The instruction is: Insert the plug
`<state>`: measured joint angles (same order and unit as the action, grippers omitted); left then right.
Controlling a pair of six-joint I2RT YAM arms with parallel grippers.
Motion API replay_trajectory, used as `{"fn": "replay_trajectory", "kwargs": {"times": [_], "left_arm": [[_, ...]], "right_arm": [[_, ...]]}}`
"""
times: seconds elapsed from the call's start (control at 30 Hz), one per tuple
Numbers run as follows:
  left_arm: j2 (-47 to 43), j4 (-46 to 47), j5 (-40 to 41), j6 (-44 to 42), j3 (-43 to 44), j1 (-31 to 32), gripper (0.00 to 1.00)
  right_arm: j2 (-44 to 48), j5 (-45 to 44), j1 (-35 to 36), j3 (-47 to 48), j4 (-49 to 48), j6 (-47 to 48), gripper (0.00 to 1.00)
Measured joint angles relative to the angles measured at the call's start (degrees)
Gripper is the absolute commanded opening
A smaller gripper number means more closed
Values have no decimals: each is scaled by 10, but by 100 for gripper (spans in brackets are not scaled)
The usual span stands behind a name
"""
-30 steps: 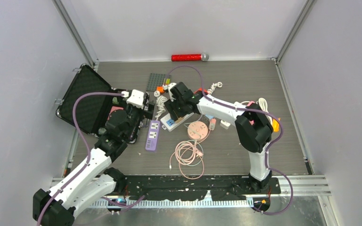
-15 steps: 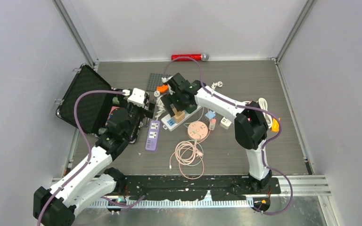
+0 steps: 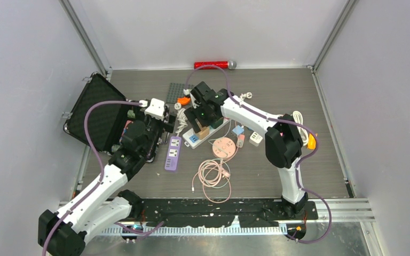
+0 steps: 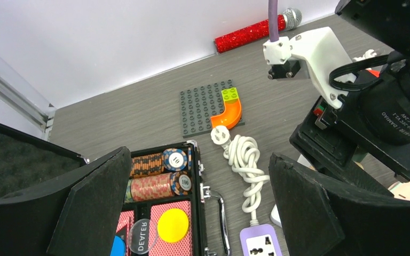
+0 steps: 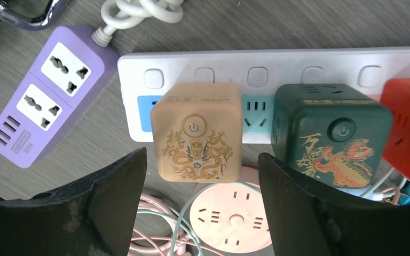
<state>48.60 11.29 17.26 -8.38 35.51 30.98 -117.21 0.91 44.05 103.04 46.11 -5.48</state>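
Note:
A white power strip (image 5: pixel 277 64) lies on the table. A tan cube plug (image 5: pixel 196 138), a dark green cube (image 5: pixel 331 133) and a red cube (image 5: pixel 408 128) sit on it. My right gripper (image 5: pixel 202 160) is open and empty above the tan cube, with one finger on each side and neither touching it. In the top view the right gripper (image 3: pixel 200 113) hovers over the tan cube (image 3: pixel 202 130). My left gripper (image 4: pixel 200 176) is open and empty above a purple power strip (image 4: pixel 261 242), its knotted white cord (image 4: pixel 245 165) and white plug (image 4: pixel 221 136).
An open poker chip case (image 4: pixel 160 181) lies under the left gripper. A grey baseplate (image 4: pixel 200 109) with an orange piece is beyond it. A red microphone (image 3: pixel 213 65) lies at the back wall. A pink round socket (image 5: pixel 235 213) and coiled pink cable (image 3: pixel 211 173) lie nearer.
My right gripper has risen a little and opened wider, and is still above the tan cube on the strip. The left arm has hardly moved.

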Motion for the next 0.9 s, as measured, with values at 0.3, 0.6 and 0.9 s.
{"fn": "replay_trajectory", "kwargs": {"times": [0.3,0.6,0.9], "left_arm": [[4,0,3,-1,1,0,100],[4,0,3,0,1,0,100],[18,27,12,8,0,0,100]], "right_arm": [[-18,11,2,-8,5,9,59],[-17,11,2,-13,3,3,95],[73,44,-41,-23,-12,-59,88]]}}
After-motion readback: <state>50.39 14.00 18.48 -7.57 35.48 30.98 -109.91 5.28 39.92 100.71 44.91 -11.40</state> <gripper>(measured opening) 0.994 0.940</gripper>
